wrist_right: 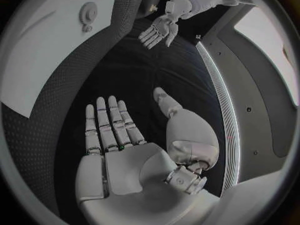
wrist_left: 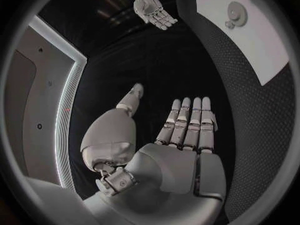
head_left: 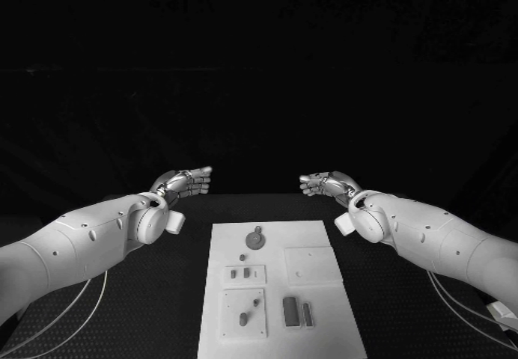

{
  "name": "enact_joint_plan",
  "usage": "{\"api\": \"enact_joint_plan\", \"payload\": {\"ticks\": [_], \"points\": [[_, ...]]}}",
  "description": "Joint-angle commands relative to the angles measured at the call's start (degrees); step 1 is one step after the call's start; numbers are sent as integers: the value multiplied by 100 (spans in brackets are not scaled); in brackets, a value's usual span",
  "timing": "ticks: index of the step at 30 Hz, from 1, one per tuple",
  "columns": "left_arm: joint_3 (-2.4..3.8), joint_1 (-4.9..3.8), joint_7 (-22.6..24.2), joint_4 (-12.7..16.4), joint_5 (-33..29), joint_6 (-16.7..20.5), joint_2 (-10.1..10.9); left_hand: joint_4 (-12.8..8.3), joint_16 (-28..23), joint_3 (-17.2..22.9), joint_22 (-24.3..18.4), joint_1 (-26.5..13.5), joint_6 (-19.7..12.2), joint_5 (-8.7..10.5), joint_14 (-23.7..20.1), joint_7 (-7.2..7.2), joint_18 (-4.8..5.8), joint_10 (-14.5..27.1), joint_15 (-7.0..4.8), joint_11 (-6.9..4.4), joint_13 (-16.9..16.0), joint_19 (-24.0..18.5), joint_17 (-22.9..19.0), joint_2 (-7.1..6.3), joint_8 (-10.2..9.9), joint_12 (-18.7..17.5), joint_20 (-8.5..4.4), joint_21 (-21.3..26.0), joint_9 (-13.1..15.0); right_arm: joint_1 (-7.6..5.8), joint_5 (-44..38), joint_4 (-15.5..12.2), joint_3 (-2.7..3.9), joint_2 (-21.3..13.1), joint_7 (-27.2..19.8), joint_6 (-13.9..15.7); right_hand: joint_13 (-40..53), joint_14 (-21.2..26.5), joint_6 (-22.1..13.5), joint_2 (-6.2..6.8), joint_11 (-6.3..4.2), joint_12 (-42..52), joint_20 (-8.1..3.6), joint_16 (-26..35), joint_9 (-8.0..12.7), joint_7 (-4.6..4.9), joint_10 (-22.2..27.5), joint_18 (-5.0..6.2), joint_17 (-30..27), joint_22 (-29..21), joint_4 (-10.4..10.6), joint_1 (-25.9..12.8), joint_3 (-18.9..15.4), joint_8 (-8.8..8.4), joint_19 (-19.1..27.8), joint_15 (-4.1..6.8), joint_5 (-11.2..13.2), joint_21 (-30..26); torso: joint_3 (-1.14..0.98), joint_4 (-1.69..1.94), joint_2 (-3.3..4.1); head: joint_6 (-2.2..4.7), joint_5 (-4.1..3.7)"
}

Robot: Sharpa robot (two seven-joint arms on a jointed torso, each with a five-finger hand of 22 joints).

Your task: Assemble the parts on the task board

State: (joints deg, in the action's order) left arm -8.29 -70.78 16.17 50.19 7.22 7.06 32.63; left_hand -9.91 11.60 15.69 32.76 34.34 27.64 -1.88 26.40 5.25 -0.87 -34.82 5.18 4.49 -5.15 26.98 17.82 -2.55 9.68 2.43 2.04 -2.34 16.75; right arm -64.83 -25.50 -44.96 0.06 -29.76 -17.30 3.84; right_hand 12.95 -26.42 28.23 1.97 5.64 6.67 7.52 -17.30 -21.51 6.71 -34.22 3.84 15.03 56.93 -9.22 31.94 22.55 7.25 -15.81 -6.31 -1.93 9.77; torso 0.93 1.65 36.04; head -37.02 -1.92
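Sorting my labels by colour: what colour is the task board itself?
White; the task board shows best in the head view, against the black table.

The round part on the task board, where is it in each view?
Head view: round part near the far end of the task board.
Left wrist view: round part on the board.
Right wrist view: round part likewise.
Shared landmark: the board itself.

You have 3 views. The head camera looks down from above onto the black table [head_left: 162, 299], taking in most of the task board [head_left: 283, 292] and both arms. Each wrist camera sits close behind its own open palm, left hand [wrist_left: 181, 150] and right hand [wrist_right: 119, 150], facing out along the fingers. Both wrist views share the board's far end and the opposite hand.
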Motion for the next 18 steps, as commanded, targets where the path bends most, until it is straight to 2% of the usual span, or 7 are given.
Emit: {"api": "enact_joint_plan", "payload": {"ticks": [1,2,7,10,12,18], "points": [[28,32,55,130,-21,128,29,991,-1160,-1569,-3276,-3434,-2764,188,-2640,-525,87,3482,-518,-449,515,-2698,-1782,255,-968,-243,-204,234,-1675,9,70,-124,2,-39,-42,120,-1295,2642,-2823,-197,-564,-667,-752,1730,2151,-671,3422,-384,-1503,-5693,922,-3194,-2255,-725,1581,631,193,-977,-7,-20,-64,29,18],[41,49,76,193,-33,188,48,991,-1160,-1569,-3276,-3434,-2764,188,-2640,-525,87,3482,-518,-449,515,-2698,-1782,255,-968,-243,-204,234,-1675,16,106,-188,2,-60,-59,177,-1295,2642,-2823,-197,-564,-667,-752,1730,2151,-671,3422,-384,-1503,-5693,922,-3194,-2255,-725,1581,631,193,-977,-13,-31,-96,47,31],[157,198,266,750,-134,706,219,991,-1160,-1569,-3276,-3434,-2764,188,-2640,-525,87,3482,-518,-449,515,-2698,-1782,255,-968,-243,-204,234,-1675,74,422,-745,1,-245,-213,675,-1295,2642,-2823,-197,-564,-667,-752,1730,2151,-671,3422,-384,-1503,-5693,922,-3194,-2255,-725,1581,631,193,-977,-64,-117,-345,186,134],[250,317,417,1195,-215,1119,355,991,-1160,-1569,-3276,-3434,-2764,188,-2640,-525,87,3482,-518,-449,515,-2698,-1782,255,-968,-243,-204,234,-1675,121,675,-1190,0,-393,-336,1072,-1295,2642,-2823,-197,-564,-667,-752,1730,2151,-671,3422,-384,-1503,-5693,922,-3194,-2255,-725,1581,631,193,-977,-83,-149,-439,238,173],[343,437,569,1642,-296,1535,492,991,-1160,-1569,-3276,-3434,-2764,188,-2640,-525,87,3482,-518,-449,515,-2698,-1782,255,-968,-243,-204,234,-1675,167,928,-1637,-1,-542,-460,1471,-1295,2642,-2823,-197,-564,-667,-752,1730,2151,-671,3422,-384,-1503,-5693,922,-3194,-2255,-725,1581,631,193,-977,-92,-163,-479,260,190],[569,728,938,2729,-494,2546,824,991,-1160,-1569,-3276,-3434,-2764,188,-2640,-525,87,3482,-518,-449,515,-2698,-1782,255,-968,-243,-204,234,-1675,282,1547,-2730,-3,-905,-761,2447,-1295,2642,-2823,-197,-564,-667,-752,1730,2151,-671,3422,-384,-1503,-5693,922,-3194,-2255,-725,1581,631,193,-977,-93,-165,-485,264,192]]}}
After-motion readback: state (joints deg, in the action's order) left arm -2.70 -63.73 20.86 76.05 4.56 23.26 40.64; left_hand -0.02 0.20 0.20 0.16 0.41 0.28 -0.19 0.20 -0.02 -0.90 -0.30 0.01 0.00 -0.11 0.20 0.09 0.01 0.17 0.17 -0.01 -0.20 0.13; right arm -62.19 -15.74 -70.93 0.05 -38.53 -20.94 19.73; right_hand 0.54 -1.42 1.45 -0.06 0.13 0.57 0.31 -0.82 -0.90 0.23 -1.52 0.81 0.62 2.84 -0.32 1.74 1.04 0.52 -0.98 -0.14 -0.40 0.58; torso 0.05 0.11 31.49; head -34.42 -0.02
